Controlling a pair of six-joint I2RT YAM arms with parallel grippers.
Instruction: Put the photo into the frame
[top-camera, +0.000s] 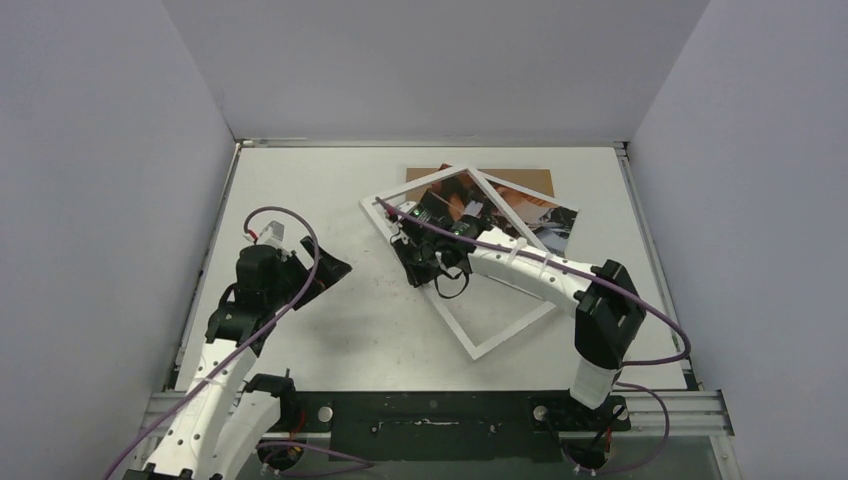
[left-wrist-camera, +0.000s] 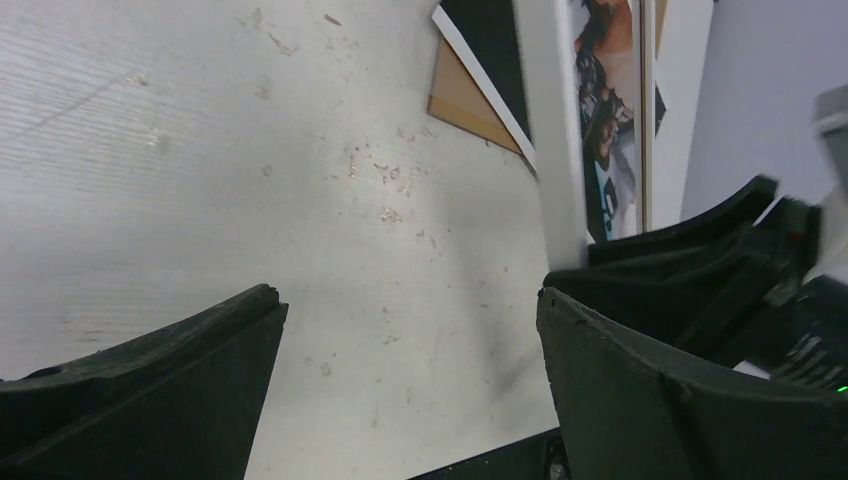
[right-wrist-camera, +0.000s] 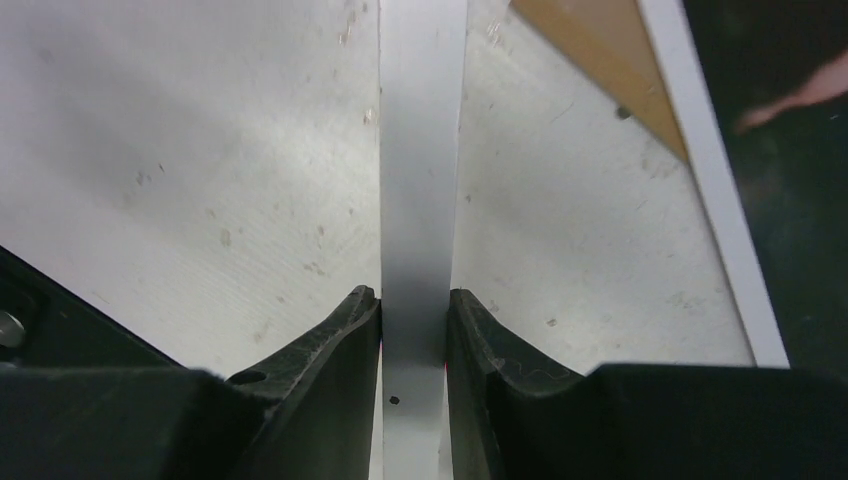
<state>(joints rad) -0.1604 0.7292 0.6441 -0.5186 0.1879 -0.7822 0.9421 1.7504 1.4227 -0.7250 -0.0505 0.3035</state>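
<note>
1. Check the grip. The right gripper (right-wrist-camera: 412, 300) is clamped on one white rail of the frame (top-camera: 512, 331). Both fingers (right-wrist-camera: 340, 350) press flat on the rail's two sides, and the rail runs straight ahead of the hand.
2. Check the free hand. The left gripper (left-wrist-camera: 408, 300) has its jaws wide apart over bare table (top-camera: 330, 190) and holds nothing. The frame lies ahead of it and to its right.
3. Locate the photo (top-camera: 548, 218). It lies flat, ahead of the right gripper and to its right, partly beneath the frame's far end and overlapping a brown backing board (top-camera: 520, 178). The pictures do not show whether the frame touches the print there.
4. The step in hand appears to be repositioning the frame by this rail. Keep the rail centred between the fingers. A thin frame held at one side is likely to sag or twist at the free side.
5. Raise the held rail slowly and keep the wrist level, so the rail does not pivot in the grip.
6. Get the frame clear of the print before moving sideways. Dragging may push or crease the paper.
7. If the far side droops, support the opposite rail with the left gripper.
</note>
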